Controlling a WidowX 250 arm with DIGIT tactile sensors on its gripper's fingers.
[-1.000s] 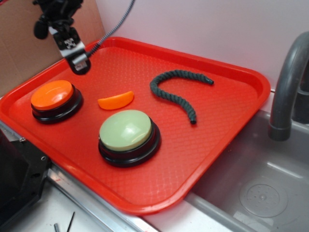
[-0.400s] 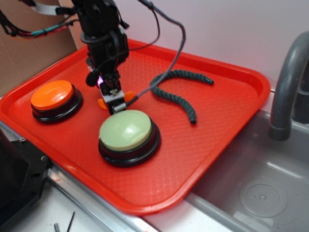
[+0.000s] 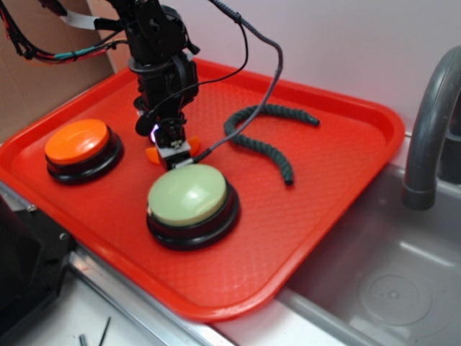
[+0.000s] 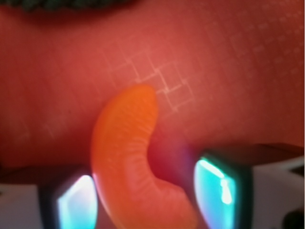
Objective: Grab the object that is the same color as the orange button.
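Tool (image 3: 175, 150) is lowered onto the red tray (image 3: 338, 187), just behind the pale green button (image 3: 189, 194) and to the right of the orange button (image 3: 78, 142).

Orange wedge (image 4: 136, 162) lies on the tray floor between the two fingers. In the wrist view the left finger (image 4: 74, 202) and right finger (image 4: 220, 187) stand on either side of it, lit pads facing inward. The left pad sits at or against the wedge's outer curve; contact cannot be confirmed. A visible gap of tray separates the right pad from the wedge's inner curve. Fingers are spread apart around the wedge, not clamped on it.

In the exterior view only small parts of the wedge (image 3: 152, 154) show at the tool's base, on either side of it; the rest is hidden by the tool.

Dark green rope (image 3: 263, 140) lies curved toward the tray's far edge, apart from the tool. A cable (image 3: 270, 68) hangs from the arm down to the tool.
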